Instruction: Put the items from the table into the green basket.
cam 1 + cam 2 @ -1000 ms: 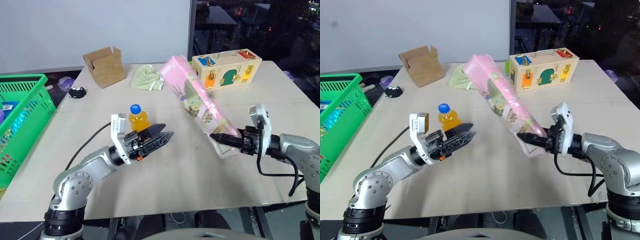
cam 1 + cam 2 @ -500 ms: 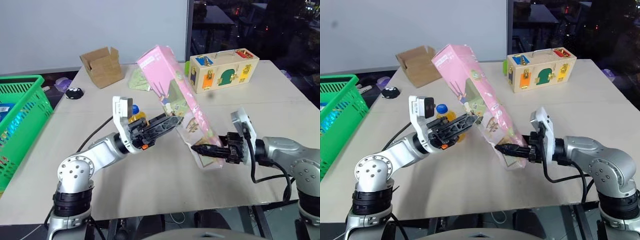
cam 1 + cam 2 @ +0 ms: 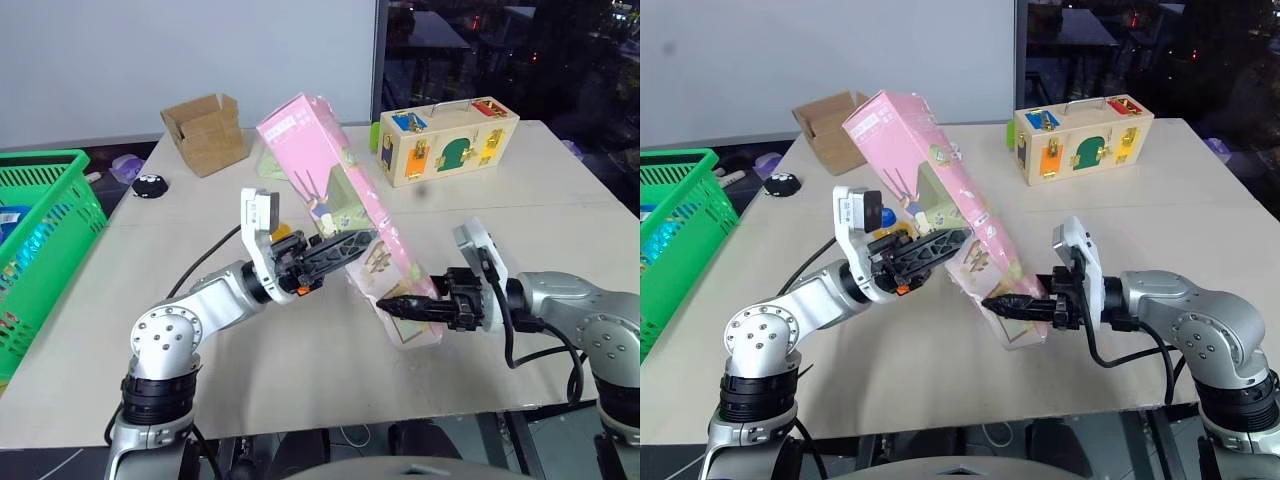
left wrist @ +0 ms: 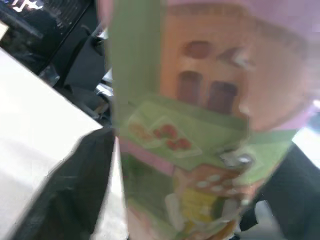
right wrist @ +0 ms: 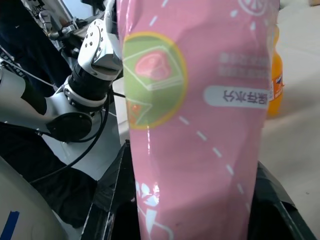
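Table [image 3: 560,190] edges bare at lower centre and right. Green basket [image 3: 40,230] at left edge. Pink carton [image 3: 345,215] tilted mid-frame, off the table: right fingers [image 3: 395,306] clamped on its lower end, left fingers [image 3: 360,242] straddling its middle, grip unclear.

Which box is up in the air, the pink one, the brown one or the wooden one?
The pink carton. It is lifted and tilted, with the right claw gripping its lower end. The brown cardboard box and wooden box rest on the table.
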You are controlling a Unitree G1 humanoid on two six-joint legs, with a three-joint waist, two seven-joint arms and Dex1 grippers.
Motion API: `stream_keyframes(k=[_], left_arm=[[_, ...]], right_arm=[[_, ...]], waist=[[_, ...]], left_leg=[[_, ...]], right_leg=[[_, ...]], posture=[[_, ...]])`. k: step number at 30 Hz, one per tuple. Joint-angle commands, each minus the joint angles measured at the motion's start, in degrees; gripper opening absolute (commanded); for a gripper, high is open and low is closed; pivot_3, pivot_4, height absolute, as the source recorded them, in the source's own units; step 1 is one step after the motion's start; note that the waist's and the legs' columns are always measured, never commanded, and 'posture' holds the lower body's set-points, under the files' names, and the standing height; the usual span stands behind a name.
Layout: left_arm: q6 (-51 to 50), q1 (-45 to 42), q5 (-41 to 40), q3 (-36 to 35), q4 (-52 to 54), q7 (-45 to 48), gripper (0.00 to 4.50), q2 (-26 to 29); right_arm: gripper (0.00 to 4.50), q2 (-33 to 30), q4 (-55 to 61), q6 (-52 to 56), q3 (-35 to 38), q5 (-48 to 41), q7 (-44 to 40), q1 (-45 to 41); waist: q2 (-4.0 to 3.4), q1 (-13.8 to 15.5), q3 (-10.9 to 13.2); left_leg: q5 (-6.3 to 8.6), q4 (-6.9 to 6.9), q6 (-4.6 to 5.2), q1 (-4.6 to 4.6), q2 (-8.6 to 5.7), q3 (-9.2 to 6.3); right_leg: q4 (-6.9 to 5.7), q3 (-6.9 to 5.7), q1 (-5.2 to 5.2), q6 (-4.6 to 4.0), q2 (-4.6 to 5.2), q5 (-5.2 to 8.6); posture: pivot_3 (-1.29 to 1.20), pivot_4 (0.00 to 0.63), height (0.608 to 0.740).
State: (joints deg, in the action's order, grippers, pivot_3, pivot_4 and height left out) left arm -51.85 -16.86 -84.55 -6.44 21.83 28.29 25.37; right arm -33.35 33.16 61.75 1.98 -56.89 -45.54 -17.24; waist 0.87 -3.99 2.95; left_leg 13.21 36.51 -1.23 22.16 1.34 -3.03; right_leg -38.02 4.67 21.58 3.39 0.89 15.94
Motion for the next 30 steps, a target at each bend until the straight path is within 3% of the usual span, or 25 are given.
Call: stream_keyframes(k=[1,2,5,8,12,20,24,30], left_arm=[[0.72,-1.18,-0.38,-0.42,2.07,-0.55,2.25,0.02],[0.72,-1.38,-0.37,-0.39,2.32,-0.63,1.86,0.07],[1.39,-2.64,-0.54,-0.87,2.84,-1.48,1.86,-0.10],[2.17,-3.87,-0.17,-1.70,3.46,-1.99,1.82,0.29],[4.30,-6.43,0.68,-4.14,4.25,-3.93,1.82,1.69],[10.93,-14.60,7.32,-13.68,-0.07,-10.74,1.82,7.30],[15.86,-18.19,16.66,-18.20,-5.06,-12.96,1.82,11.90],[25.19,-15.88,37.66,-21.22,-14.46,-11.72,1.82,21.60]], right_arm=[[1.66,-0.38,2.25,-2.88,-0.75,-0.46,-0.81,-1.16],[1.66,-0.48,2.13,-3.30,-1.01,-0.10,-0.97,-1.11],[1.66,0.32,1.36,-5.84,-1.92,1.88,-0.52,-1.48],[2.63,1.45,0.21,-9.16,-2.00,4.68,0.41,-2.08],[4.45,0.71,1.23,-15.09,-1.45,10.40,1.65,-1.23],[4.45,1.79,-0.47,-23.69,-3.78,20.00,4.95,-6.62],[4.45,5.02,-4.37,-25.75,-8.57,23.83,5.07,-13.69],[4.45,14.96,-16.89,-29.59,-17.30,28.84,2.20,-25.45]], waist=[[0.00,-0.04,0.00],[0.00,-0.03,0.00],[0.01,0.02,0.00],[0.00,0.00,0.00],[0.01,0.02,0.00],[0.01,0.05,0.01],[0.05,0.07,0.04],[0.06,0.60,0.04]], left_leg=[[0.00,0.00,0.00,0.00,0.00,0.00],[0.00,0.00,0.00,0.00,0.00,0.00],[0.00,0.00,0.00,0.01,0.00,0.00],[0.00,0.00,0.00,0.00,0.00,0.01],[0.00,0.00,0.00,0.03,0.00,0.00],[0.00,-0.01,-0.01,0.04,0.00,-0.01],[-0.01,-0.02,-0.01,0.02,0.00,-0.13],[-0.01,-0.14,-0.02,0.03,-0.02,-0.31]], right_leg=[[0.00,0.00,0.00,0.00,0.00,0.00],[0.00,0.00,0.00,0.00,0.00,0.00],[0.00,0.00,0.00,0.01,0.00,0.01],[0.00,0.00,0.00,0.04,0.00,0.02],[0.03,0.00,0.01,0.03,0.00,0.01],[0.00,0.00,0.04,0.01,-0.01,0.00],[-0.02,-0.06,0.05,-0.09,-0.05,-0.06],[-0.02,-0.22,0.07,-0.15,-0.04,-0.09]], posture=[[-0.06,0.000,0.740],[-0.06,0.000,0.740],[-0.06,0.000,0.740],[-0.06,0.000,0.740],[-0.06,0.000,0.740],[-0.03,0.000,0.740],[0.00,0.000,0.740],[0.08,0.000,0.740]])
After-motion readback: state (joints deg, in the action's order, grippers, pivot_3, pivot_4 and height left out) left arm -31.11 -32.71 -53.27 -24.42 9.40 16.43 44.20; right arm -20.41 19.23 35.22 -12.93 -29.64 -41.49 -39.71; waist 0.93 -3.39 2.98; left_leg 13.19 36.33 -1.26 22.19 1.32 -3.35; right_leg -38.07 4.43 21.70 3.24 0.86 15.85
